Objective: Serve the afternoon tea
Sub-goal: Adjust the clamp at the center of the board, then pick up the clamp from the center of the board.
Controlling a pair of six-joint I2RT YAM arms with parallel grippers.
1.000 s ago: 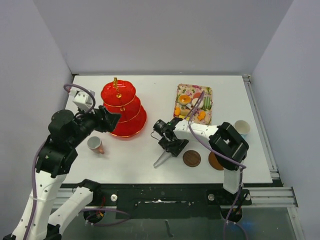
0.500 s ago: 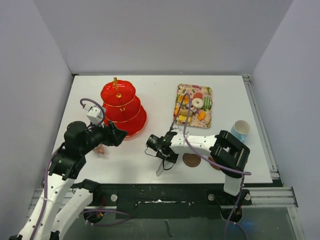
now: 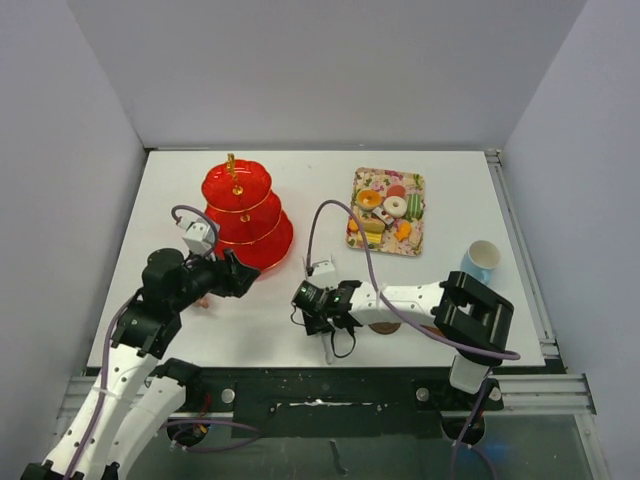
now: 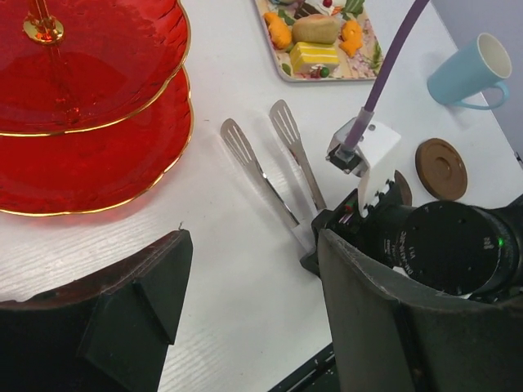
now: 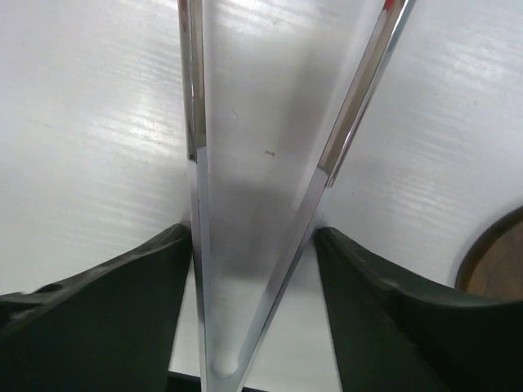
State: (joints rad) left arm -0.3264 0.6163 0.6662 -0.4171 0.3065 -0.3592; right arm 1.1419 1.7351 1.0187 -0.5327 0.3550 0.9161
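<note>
Since a second ago both arms have pulled toward the near edge of the tabletop [image 3: 300, 180]. The right arm went left and no longer covers the tray. The left arm sank lower, and its gripper [image 4: 252, 245] now stands just beside the bottom tier of the red three-tier stand [image 3: 245, 215]. Its jaws are spread wide with nothing between them.

All the tiers that I can see are bare, so I judge the serving has not begun. The flowered tray [image 3: 415, 242] is well apart from the stand, to its right, with the small cakes and sweets [image 3: 385, 210] all on it.

The light-blue cup [image 3: 481, 260] stands alone near the right edge. Of the pink cup [image 3: 204, 298] I see only a sliver behind the left arm. One brown saucer [image 4: 441, 167] lies bare beside the right arm; the second I cannot make out well.

The important change is small. The metal tongs [image 5: 192, 98], which a second ago lay under the right gripper [image 5: 253, 237], now lie between its open fingers at the hinge end. Their arms are still open. I think the next move is to grip them and carry them to the tray for a first cake.
</note>
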